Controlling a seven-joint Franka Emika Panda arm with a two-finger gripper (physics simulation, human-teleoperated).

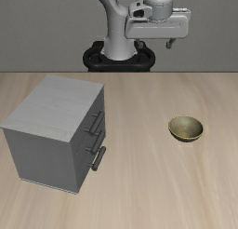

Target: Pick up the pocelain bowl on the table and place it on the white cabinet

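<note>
**One bowl to be lifted, with the arm held high and clear**

The brass-coloured bowl (186, 129) is seen resting upright on the desk (139, 191), toward the exterior view's right. It is well apart from the white cabinet (56, 116), which is stood on the exterior view's left with its drawer handles turned toward the bowl's side. The bowl is set in open space, so it can probably be approached from above without the cabinet being struck. The arm (121, 28) is held raised by its base at the far edge of the desk, and the jaws are carried well above and behind the bowl, which is not touched by them. The jaws are seen to be apart. The cabinet's flat top is judged a suitable place for the set-down. The task is judged not yet begun, and a descent over the bowl's rim is called for first.
</note>
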